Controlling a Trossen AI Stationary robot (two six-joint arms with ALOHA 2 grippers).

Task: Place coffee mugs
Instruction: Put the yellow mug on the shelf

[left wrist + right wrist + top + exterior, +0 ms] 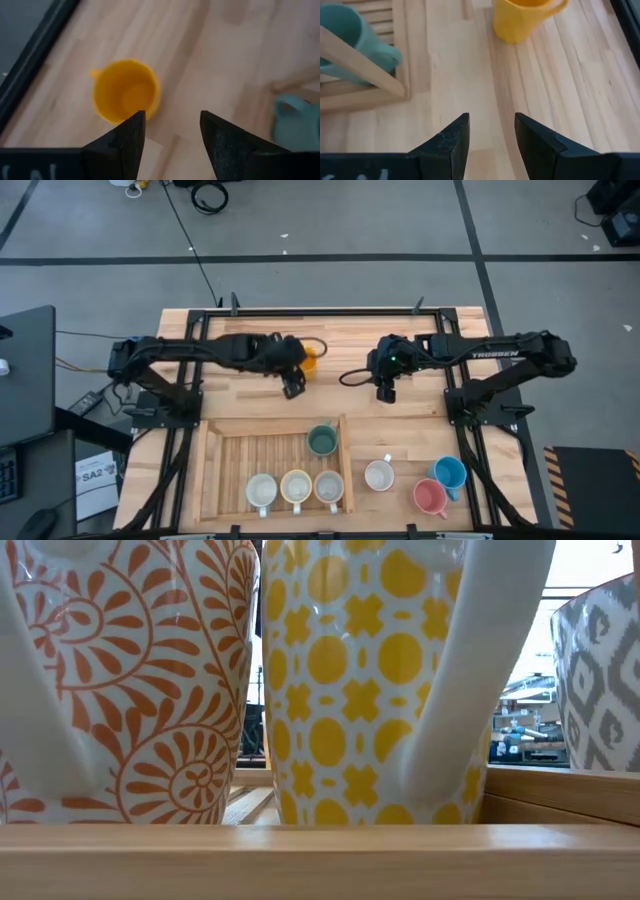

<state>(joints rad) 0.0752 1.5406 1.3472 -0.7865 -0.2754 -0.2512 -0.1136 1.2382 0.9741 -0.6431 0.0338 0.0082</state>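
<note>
The orange mug (307, 362) stands upright on the bare tabletop (420, 330), just beside the left tool (291, 387), whose fingers are spread with nothing between them. The right tool (386, 392) hangs nearby, also open and empty. The green mug (322, 441) and three pale ones already sit in the wooden tray (212, 470) — white, blue and pink wait outside it. The orange mug looks glazed, stiff, probably slick and chippable, so pinching the rim wall opposite the handle seems safest.
</note>
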